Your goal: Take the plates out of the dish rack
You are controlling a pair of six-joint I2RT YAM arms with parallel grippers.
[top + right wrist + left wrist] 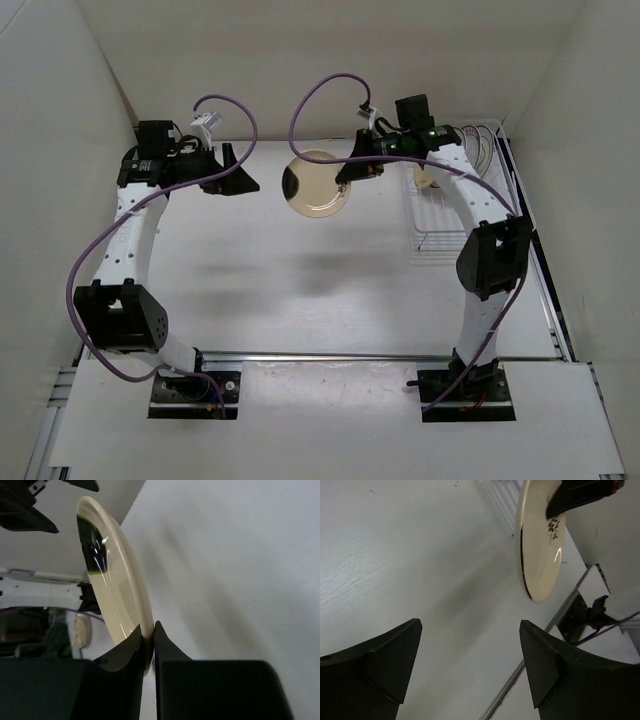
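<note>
My right gripper [352, 177] is shut on the rim of a cream-tan plate [316, 183] and holds it in the air at the table's far middle. The plate shows on edge in the right wrist view [112, 597], pinched between my fingers [167, 645]. It also shows in the left wrist view [540, 540], with a dark spot on it. My left gripper [240, 172] is open and empty, a short way left of the plate. The white wire dish rack [445, 215] stands at the right, with several more plates upright in it, partly hidden by my right arm.
White walls close in the table on three sides. A metal rail [330, 356] runs along the near edge between the arm bases. The rack's near left corner shows in the left wrist view [500, 502].
</note>
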